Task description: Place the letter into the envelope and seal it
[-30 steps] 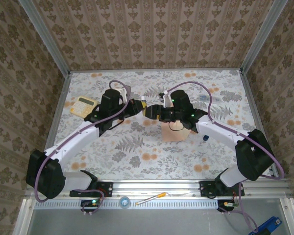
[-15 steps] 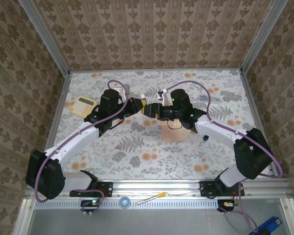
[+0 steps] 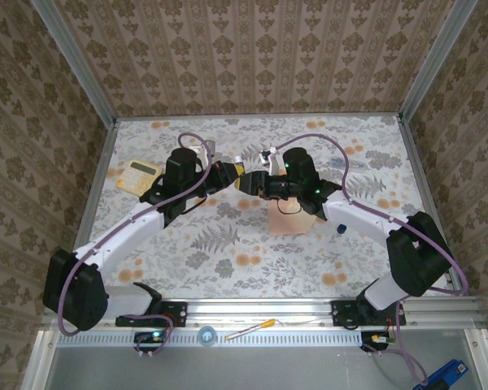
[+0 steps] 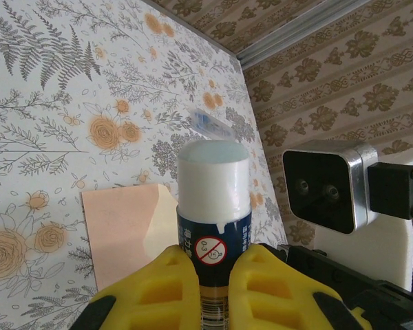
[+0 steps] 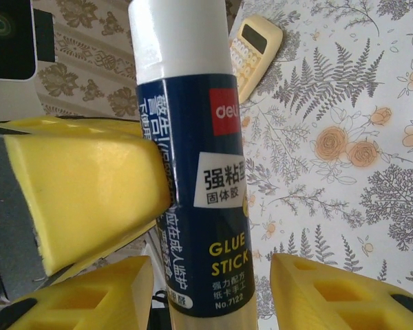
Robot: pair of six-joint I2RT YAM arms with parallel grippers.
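Left gripper (image 4: 213, 268): yellow fingers (image 4: 151, 285) pressed tight on the dark-blue body of a glue stick (image 4: 213, 185), whose white end stands clear above them. Firm hold.

Right gripper (image 5: 212, 265): jaws parted, one finger (image 5: 100, 295) on each side of the stick's lower end, below the "GLUE STICK" print. A gap shows on the right side; on the left side contact cannot be told. No grip seen. One left-gripper finger pad (image 5: 89, 199) bears on the stick's side in this wrist view.

From the top camera the two grippers meet above the middle of the counter (image 3: 228, 244), stick (image 3: 238, 172) between them and held off the surface.

Envelope (image 3: 289, 221): flat on the counter, just nearer than the right gripper (image 3: 254, 184), partly under that arm. In the left wrist view it (image 4: 120, 230) lies behind the stick, with a paler patch at the edge nearest it. The letter cannot be told apart from it.

Calculator (image 3: 138, 174): far-left of the counter, well apart from the envelope.
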